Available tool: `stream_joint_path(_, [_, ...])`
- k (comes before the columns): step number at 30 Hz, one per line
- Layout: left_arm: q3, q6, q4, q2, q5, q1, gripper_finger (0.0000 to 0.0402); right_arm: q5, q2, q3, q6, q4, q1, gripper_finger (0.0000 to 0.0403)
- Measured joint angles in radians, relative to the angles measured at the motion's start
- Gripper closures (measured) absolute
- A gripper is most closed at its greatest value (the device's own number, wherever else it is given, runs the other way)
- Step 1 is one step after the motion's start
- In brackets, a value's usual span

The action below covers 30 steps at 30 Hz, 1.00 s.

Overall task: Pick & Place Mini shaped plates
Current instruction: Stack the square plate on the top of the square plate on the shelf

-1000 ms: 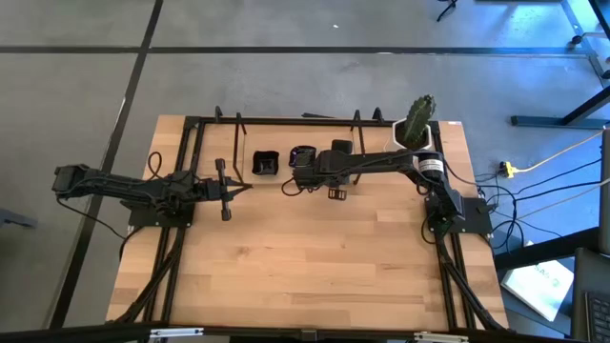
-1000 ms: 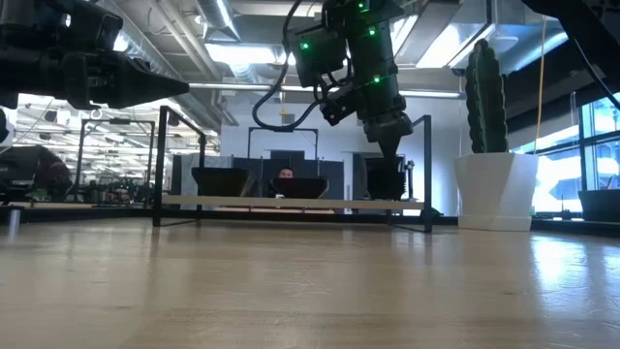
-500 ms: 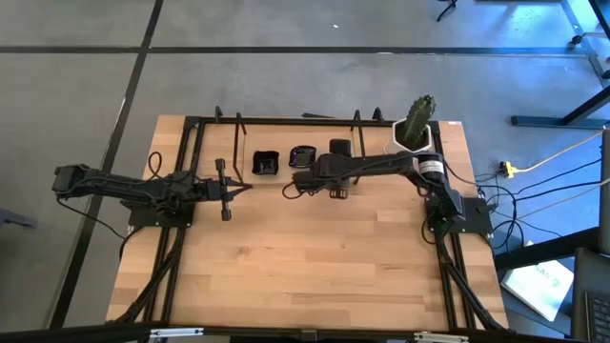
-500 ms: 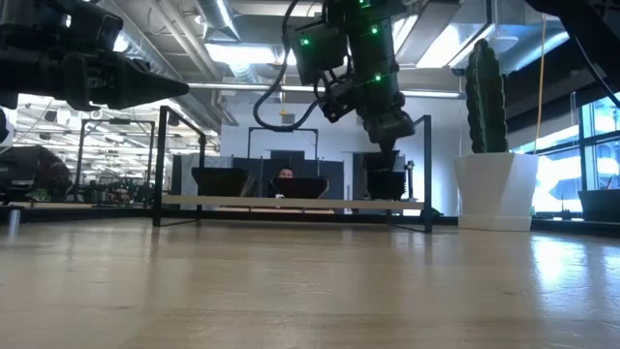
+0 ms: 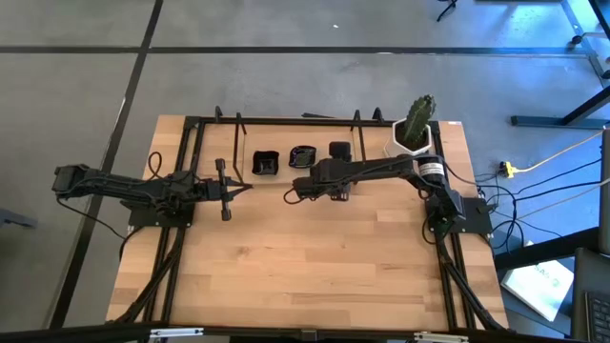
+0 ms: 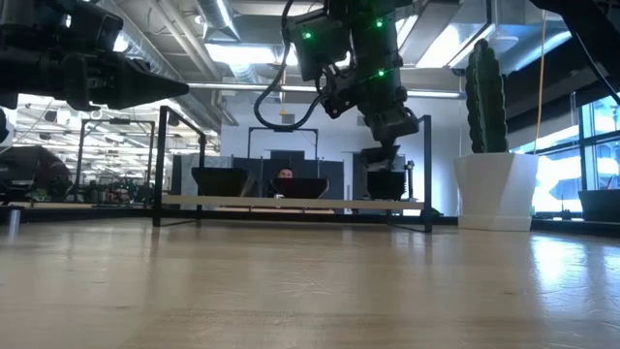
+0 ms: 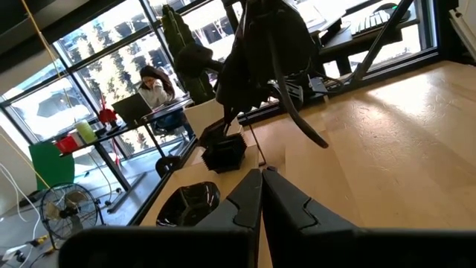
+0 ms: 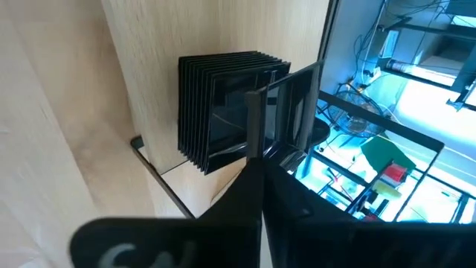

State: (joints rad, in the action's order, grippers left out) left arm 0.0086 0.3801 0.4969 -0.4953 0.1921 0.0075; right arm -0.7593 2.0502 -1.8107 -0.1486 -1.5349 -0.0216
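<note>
Three stacks of mini shaped plates stand on a low wooden shelf along the far rail: one on the left (image 5: 264,162), a wavy-rimmed one in the middle (image 5: 303,155) and a square one on the right (image 5: 339,150). My right gripper (image 8: 258,160) is shut on a single square black plate (image 8: 290,104). It hangs just above the square stack (image 8: 223,112), as the low view shows (image 6: 380,153). My left gripper (image 7: 260,179) waits shut and level at the table's left (image 5: 226,191), with nothing in it. My right gripper pinches the square plate by one edge of its rim (image 8: 255,138) between its two fingers. The fingers slant down at it from above. The plate stands tilted on edge beyond the fingertips, lifted clear of the stack below.
A white pot with a green cactus (image 5: 416,129) stands at the far right corner. A black rail frame (image 5: 286,121) runs along the far edge and down both sides. Bare wood (image 5: 305,257) fills the near half of the table.
My right gripper has drawn a little toward the table's near edge and tipped, so the middle stack now shows in the high view. Its fingertips, which reached down to the square stack, now stand higher, with one plate lifted clear.
</note>
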Motion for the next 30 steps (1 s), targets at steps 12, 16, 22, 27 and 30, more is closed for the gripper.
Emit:
stream_joint_path(12, [0.000,0.000,0.000,0.000,0.000,0.000,0.0394,0.072,0.000,0.000,-0.008,0.008,-0.004,0.0390])
stream_joint_path(16, [0.000,0.000,0.000,0.000,0.000,0.000,0.0395,0.135,0.000,0.000,-0.001,0.008,-0.018,0.0365])
stream_joint_path(22, [0.000,0.000,0.000,0.000,0.000,0.000,0.0396,0.135,0.000,0.000,-0.008,0.006,-0.029,0.0336])
stream_joint_path(27, [0.000,0.000,0.000,0.000,0.000,0.000,0.0394,0.134,0.000,0.000,-0.008,0.006,-0.029,0.0326])
stream_joint_path(30, [0.000,0.000,0.000,0.000,0.000,0.000,0.0396,0.133,0.000,0.000,-0.001,0.006,-0.030,0.0325])
